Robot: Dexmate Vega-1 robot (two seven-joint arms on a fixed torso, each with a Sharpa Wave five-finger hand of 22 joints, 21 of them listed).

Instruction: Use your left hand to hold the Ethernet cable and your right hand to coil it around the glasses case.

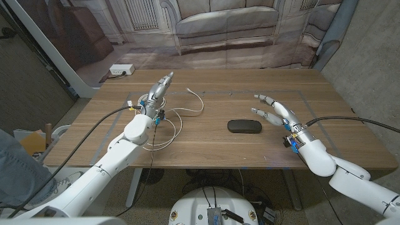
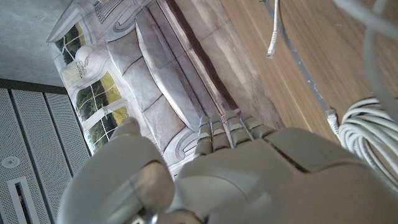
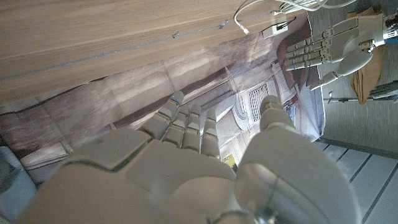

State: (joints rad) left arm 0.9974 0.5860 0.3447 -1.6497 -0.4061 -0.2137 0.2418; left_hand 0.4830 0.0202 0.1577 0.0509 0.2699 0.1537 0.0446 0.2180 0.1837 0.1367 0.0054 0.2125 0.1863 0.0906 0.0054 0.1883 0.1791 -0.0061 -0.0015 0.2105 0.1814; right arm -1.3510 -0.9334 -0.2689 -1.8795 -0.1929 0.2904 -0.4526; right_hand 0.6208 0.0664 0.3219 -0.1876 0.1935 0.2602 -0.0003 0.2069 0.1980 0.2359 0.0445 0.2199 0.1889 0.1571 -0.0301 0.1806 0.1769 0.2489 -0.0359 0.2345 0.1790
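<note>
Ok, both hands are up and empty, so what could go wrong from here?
The Ethernet cable lies in loose loops partly under the left hand and arm, so reaching down may snag or drag it. The glasses case sits unheld apart from the cable; the right hand could nudge it away.

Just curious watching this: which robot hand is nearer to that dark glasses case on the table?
The right robot hand. It hovers open just beside the glasses case, not touching it. The left robot hand is farther off, over by the white Ethernet cable.
</note>
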